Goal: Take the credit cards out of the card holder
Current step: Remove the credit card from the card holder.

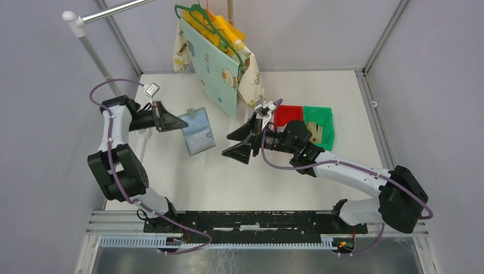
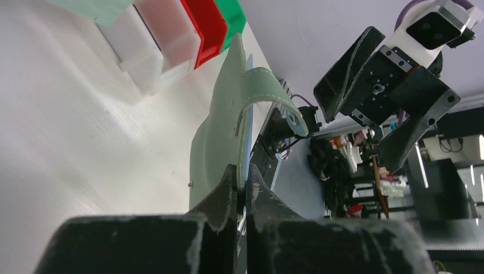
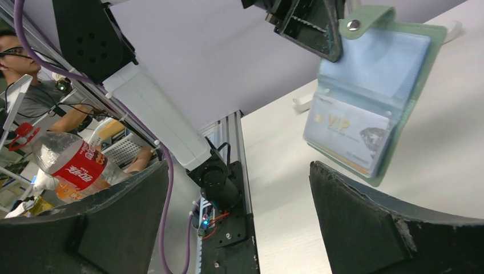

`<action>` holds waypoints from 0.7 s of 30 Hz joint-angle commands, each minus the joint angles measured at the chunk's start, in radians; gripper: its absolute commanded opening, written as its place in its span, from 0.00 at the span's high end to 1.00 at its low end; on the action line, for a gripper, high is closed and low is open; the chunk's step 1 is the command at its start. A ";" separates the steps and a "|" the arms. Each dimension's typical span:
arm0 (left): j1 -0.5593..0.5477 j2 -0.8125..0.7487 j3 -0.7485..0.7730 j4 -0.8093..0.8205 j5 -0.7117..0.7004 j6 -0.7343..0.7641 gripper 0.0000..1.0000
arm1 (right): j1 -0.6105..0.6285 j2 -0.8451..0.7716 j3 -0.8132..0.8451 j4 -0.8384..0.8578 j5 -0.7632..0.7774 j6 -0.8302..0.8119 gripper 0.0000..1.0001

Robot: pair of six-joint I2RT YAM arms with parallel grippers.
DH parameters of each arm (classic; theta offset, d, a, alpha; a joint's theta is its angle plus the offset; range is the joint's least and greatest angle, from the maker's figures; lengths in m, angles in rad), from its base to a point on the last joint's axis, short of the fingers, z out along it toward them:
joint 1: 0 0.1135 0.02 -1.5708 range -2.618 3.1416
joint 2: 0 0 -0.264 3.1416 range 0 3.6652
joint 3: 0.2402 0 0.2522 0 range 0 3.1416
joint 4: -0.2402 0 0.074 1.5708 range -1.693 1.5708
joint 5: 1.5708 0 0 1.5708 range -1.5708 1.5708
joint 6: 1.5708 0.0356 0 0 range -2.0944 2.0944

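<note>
Pinching the open card holder (image 1: 197,132) by its left edge, left gripper (image 1: 181,122) is presenting the pocketed credit cards (image 3: 348,134) to right gripper (image 1: 237,144), hovering just right, jaws spread wide for a draw.

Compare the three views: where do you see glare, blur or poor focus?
Top external: even light, sharp, no glare on the table. Left wrist: the table is washed out bright; the left pincer looms close and soft. Right wrist: the card holder is slightly blurred, the right pincer dark in the foreground.
</note>
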 commanded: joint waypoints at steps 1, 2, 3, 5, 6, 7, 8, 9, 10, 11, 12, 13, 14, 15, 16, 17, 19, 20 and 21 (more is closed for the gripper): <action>-0.067 0.028 0.158 -0.022 0.069 0.084 0.98 | -0.001 -0.043 0.009 0.015 0.004 -0.023 0.02; -0.068 0.043 0.182 -0.022 0.065 0.147 0.98 | -0.002 -0.039 0.013 0.018 0.003 -0.018 0.02; -0.070 0.065 0.209 -0.015 0.050 0.199 0.98 | -0.001 -0.033 0.019 0.021 0.002 -0.010 0.02; -0.078 0.130 0.279 -0.005 0.011 0.233 0.98 | -0.001 -0.026 0.025 0.025 0.000 0.000 0.02; -0.085 0.160 0.321 -0.014 -0.008 0.257 0.98 | -0.001 -0.025 0.027 0.029 0.000 0.005 0.02; -0.099 0.185 0.359 0.001 -0.043 0.279 0.98 | -0.001 -0.022 0.029 0.036 -0.001 0.012 0.02; -0.123 0.201 0.384 0.074 -0.095 0.216 0.98 | -0.001 -0.018 0.032 0.040 -0.003 0.016 0.02; -0.158 0.207 0.398 0.160 -0.166 0.132 0.98 | -0.001 -0.014 0.039 0.042 -0.003 0.020 0.02; -0.205 0.194 0.397 0.274 -0.276 0.021 0.98 | -0.001 -0.010 0.045 0.040 -0.003 0.023 0.02; -0.247 0.155 0.355 0.435 -0.388 -0.111 0.98 | -0.001 -0.006 0.052 0.038 -0.003 0.023 0.02; -0.274 0.089 0.281 0.628 -0.467 -0.192 0.98 | -0.001 -0.007 0.055 0.036 0.000 0.023 0.02; -0.285 0.024 0.184 0.788 -0.508 -0.316 0.98 | -0.002 -0.008 0.060 0.029 0.005 0.024 0.02; -0.300 -0.033 0.126 0.914 -0.553 -0.390 0.98 | -0.001 -0.010 0.063 0.021 0.010 0.018 0.02; -0.314 -0.073 0.100 0.985 -0.584 -0.448 0.98 | -0.001 -0.012 0.065 0.011 0.015 0.012 0.02; -0.324 -0.088 0.103 0.995 -0.593 -0.487 0.98 | -0.001 -0.013 0.068 -0.001 0.019 0.005 0.02; -0.332 -0.088 0.120 0.965 -0.575 -0.516 0.98 | -0.001 -0.015 0.070 -0.011 0.024 -0.004 0.02; -0.336 -0.090 0.127 0.905 -0.523 -0.574 0.98 | -0.002 -0.020 0.074 -0.037 0.030 -0.015 0.02; -0.335 -0.103 0.121 0.878 -0.499 -0.592 0.98 | -0.001 -0.026 0.074 -0.049 0.031 -0.019 0.02; -0.335 -0.118 0.120 0.844 -0.473 -0.595 0.98 | -0.002 -0.032 0.073 -0.061 0.034 -0.027 0.02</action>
